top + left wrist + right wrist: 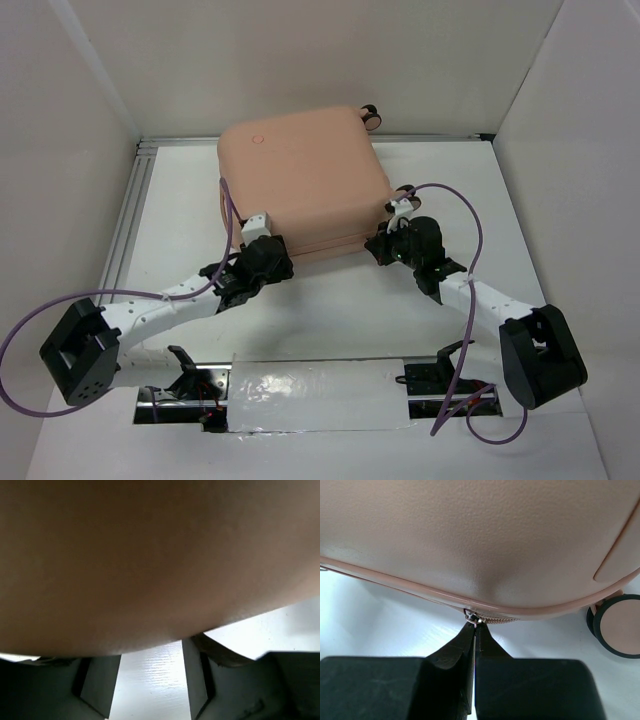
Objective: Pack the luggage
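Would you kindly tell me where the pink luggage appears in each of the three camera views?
Top external: the luggage lies closed at upper centre, beyond both arms.
Left wrist: the luggage, blurred, fills the upper two-thirds.
Right wrist: the luggage fills the upper half, with its zipper pull at the right tool.
Shared landmark: the white table beneath it.
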You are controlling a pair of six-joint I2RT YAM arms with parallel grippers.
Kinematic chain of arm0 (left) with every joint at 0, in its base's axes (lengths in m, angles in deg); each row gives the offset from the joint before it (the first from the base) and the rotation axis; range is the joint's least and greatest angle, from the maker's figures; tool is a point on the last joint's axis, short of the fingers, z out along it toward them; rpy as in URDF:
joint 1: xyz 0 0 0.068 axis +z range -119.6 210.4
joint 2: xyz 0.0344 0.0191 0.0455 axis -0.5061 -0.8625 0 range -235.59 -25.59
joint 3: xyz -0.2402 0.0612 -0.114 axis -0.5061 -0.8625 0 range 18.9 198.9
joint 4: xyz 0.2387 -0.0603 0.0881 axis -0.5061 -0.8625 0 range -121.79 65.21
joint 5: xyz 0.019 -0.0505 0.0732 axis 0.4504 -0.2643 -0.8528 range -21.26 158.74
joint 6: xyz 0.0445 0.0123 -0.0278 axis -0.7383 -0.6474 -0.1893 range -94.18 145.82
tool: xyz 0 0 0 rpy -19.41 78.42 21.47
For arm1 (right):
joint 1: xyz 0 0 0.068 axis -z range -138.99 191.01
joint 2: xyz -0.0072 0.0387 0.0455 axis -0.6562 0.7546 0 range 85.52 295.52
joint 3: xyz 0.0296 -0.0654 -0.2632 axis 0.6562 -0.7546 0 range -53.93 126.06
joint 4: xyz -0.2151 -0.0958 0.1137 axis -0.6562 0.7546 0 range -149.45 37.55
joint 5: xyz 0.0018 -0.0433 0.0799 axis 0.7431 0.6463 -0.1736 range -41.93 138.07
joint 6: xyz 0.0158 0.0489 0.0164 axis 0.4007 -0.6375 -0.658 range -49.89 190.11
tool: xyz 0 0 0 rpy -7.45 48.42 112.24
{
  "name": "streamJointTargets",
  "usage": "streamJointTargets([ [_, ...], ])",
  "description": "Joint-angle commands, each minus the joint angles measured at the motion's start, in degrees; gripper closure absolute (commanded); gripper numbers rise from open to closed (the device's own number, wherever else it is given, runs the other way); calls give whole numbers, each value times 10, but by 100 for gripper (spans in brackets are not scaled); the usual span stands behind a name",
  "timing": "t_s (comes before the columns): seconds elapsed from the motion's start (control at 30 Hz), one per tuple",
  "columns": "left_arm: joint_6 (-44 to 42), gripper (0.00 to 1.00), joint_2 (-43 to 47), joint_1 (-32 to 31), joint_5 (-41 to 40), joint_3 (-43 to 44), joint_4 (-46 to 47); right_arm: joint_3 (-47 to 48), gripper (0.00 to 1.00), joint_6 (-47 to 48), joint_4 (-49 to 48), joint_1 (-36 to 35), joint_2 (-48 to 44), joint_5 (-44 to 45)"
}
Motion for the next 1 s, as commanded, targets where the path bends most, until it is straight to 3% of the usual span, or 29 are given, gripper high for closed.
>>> streamJointTargets([
  [0.0, -2, 43, -6, 0, -28, 22, 36, 35, 100, 17, -7, -6, -12, -7],
  [0.57, -76, 78, -17, 28, 9, 22, 91, 45, 100, 17, 10, -11, -7, 3],
  [0.7, -104, 91, -17, 34, 40, 22, 118, 50, 100, 17, 15, -11, -1, 15],
  [0.73, -109, 100, -17, 34, 47, 22, 123, 50, 100, 17, 20, -11, -1, 15],
  [0.97, -125, 100, -3, 46, 62, 27, 85, 72, 100, -14, 69, -11, 10, 76],
])
